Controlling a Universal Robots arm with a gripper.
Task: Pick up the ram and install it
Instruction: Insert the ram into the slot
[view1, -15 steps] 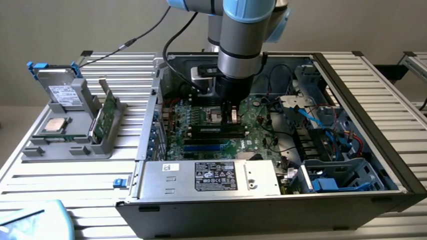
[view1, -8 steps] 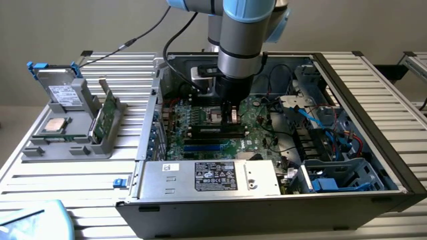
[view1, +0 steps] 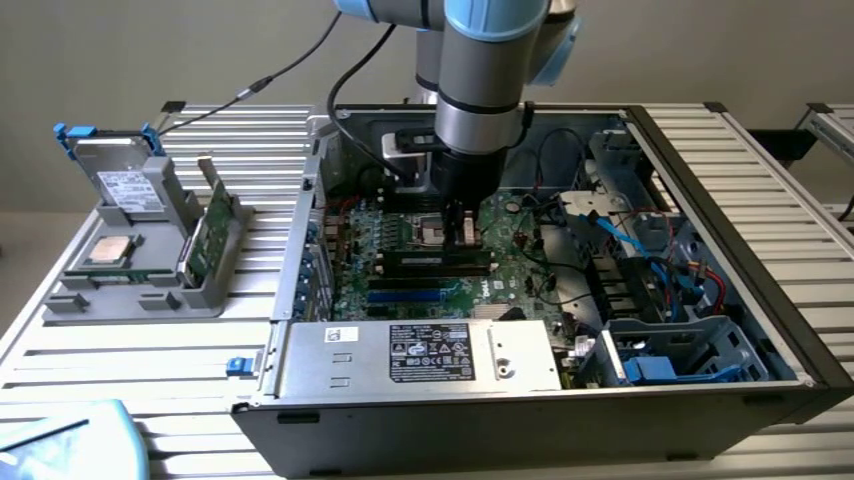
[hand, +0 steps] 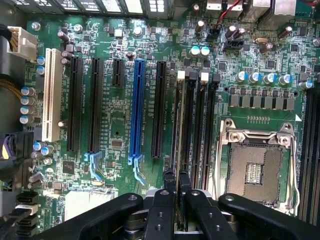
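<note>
My gripper (view1: 465, 235) reaches down into the open computer case (view1: 694, 160), low over the green motherboard (view1: 400, 290). In the wrist view the gripper (hand: 176, 187) is shut on the ram (hand: 179, 130). The ram shows edge-on as a thin dark strip running away from the fingers. It stands upright along the outermost of the black memory slots (hand: 200, 125), between the expansion slots and the empty processor socket (hand: 255, 167). I cannot tell whether its lower edge touches the slot. The slot's white latch (hand: 181, 75) sits at the far end.
A grey holder (view1: 80, 295) at the exterior view's left carries a hard drive (view1: 127, 185), a silver processor (view1: 110, 250) and an upright green board (view1: 203, 235). The power supply (view1: 414, 355) fills the case front. Loose cables (view1: 627, 240) and a drive cage (view1: 667, 350) crowd the right.
</note>
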